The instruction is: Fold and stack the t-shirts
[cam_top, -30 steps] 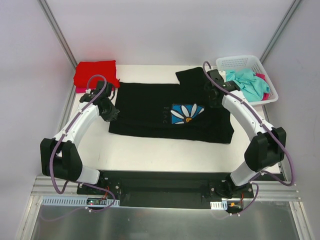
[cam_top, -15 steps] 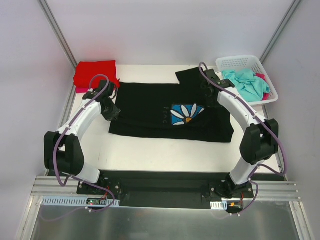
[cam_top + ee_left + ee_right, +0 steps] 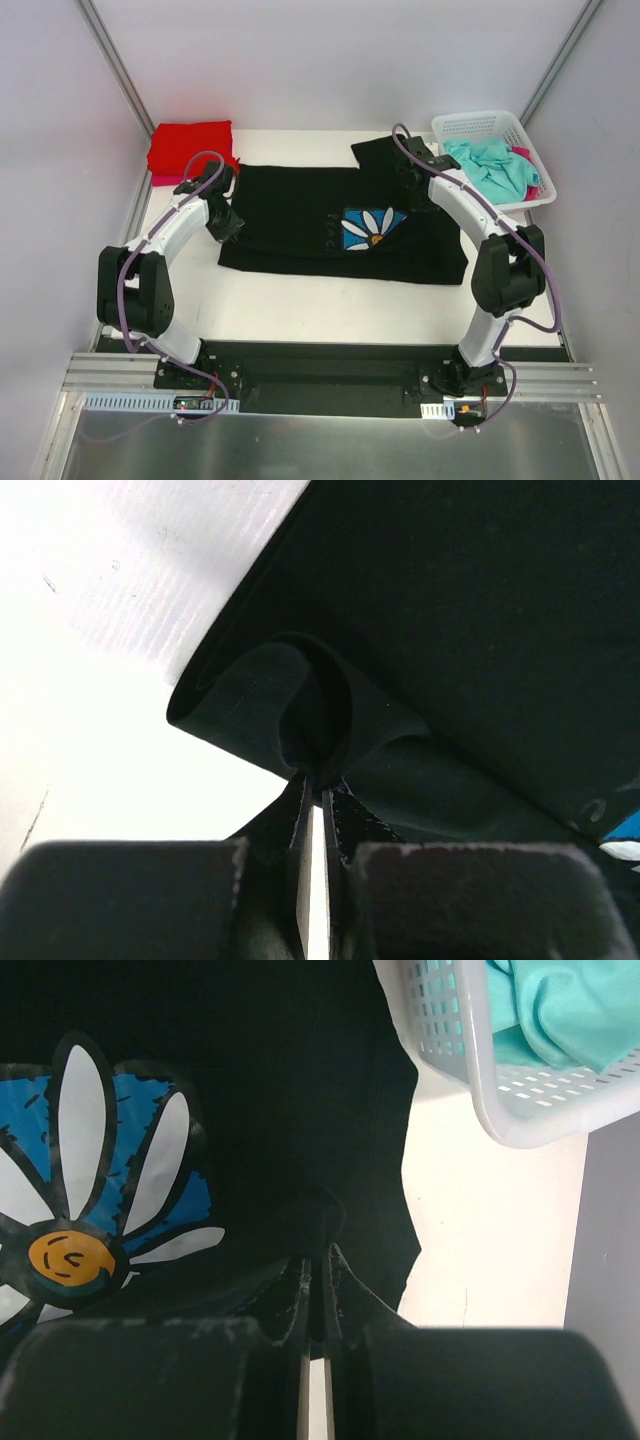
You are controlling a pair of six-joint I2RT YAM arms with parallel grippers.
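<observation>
White tabletop [image 3: 300,300]; pale grey walls [image 3: 330,60]; aluminium corner posts [image 3: 115,60]; bright, even light.

A robot test cell in a lab: plain white panels [image 3: 330,60] and aluminium posts [image 3: 112,60] enclose the white table [image 3: 300,300], with a black mounting plate [image 3: 330,365] along the table's near edge.

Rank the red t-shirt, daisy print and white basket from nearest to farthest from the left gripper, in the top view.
1. Red t-shirt, back-left, just beyond the left gripper.
2. Daisy print, mid-table on the black t-shirt.
3. White basket, back-right corner.
</observation>
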